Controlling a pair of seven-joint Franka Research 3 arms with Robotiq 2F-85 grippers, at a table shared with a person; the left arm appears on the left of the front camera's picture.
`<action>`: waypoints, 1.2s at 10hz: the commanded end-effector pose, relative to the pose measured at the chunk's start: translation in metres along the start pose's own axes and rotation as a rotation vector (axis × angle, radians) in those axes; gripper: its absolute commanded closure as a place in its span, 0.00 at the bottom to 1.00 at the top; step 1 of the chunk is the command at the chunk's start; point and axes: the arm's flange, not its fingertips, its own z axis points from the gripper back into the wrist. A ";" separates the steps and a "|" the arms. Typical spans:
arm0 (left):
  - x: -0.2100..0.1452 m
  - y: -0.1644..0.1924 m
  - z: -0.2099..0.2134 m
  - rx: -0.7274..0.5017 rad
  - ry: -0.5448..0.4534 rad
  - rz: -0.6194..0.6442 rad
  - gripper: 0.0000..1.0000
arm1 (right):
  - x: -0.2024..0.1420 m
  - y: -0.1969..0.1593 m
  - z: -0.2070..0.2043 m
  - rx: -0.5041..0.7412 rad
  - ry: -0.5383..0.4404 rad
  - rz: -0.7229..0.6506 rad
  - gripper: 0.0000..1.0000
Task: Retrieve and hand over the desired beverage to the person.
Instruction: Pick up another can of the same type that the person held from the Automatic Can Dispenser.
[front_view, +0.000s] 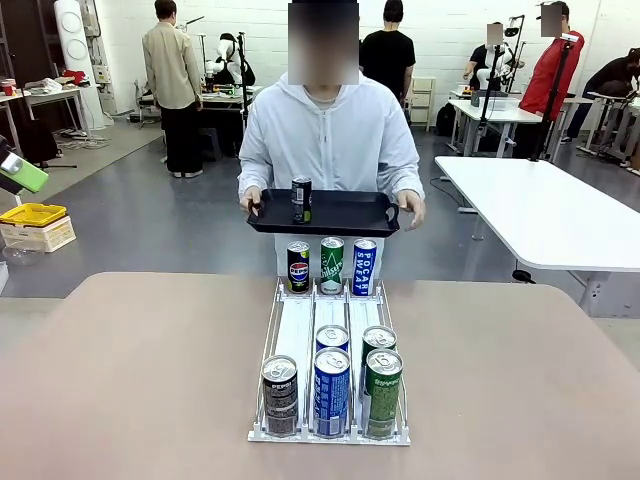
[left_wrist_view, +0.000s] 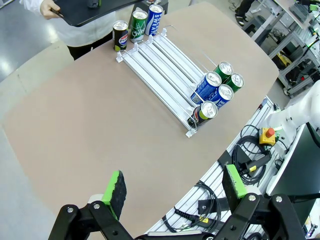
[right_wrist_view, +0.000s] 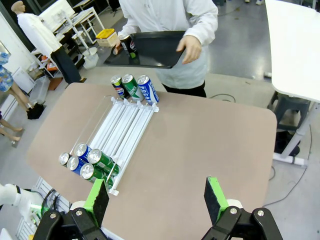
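The person (front_view: 330, 130) stands at the far side holding a black tray (front_view: 345, 215) with one black can (front_view: 301, 198) upright on it. On the table lies a white three-lane rack (front_view: 293, 330). At its far end stand a black Pepsi can (front_view: 298, 266), a green can (front_view: 332, 264) and a blue Pocari Sweat can (front_view: 364, 266). At the near end stand a black can (front_view: 280, 395), two blue cans (front_view: 331, 390) and two green cans (front_view: 382, 392). My left gripper (left_wrist_view: 175, 185) hangs open above the table's near left part. My right gripper (right_wrist_view: 156, 200) is open too, high over the near right part, and holds nothing.
A long white table (front_view: 550, 210) stands to the right behind the person. A yellow bin (front_view: 32, 214) sits on a wooden box at the left. Cables and a red-button box (left_wrist_view: 267, 135) lie below the table's near edge. Bare tabletop (front_view: 130, 370) spreads on both sides of the rack.
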 end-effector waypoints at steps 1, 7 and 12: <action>0.000 0.000 -0.001 -0.006 -0.003 -0.001 0.00 | 0.000 0.000 -0.002 0.020 -0.002 0.004 0.00; 0.087 -0.093 -0.105 0.165 0.347 0.002 0.00 | 0.000 0.000 -0.002 0.020 -0.002 0.004 0.00; 0.103 -0.196 -0.297 0.373 0.552 0.308 0.00 | 0.000 0.000 -0.002 0.020 -0.002 0.004 0.00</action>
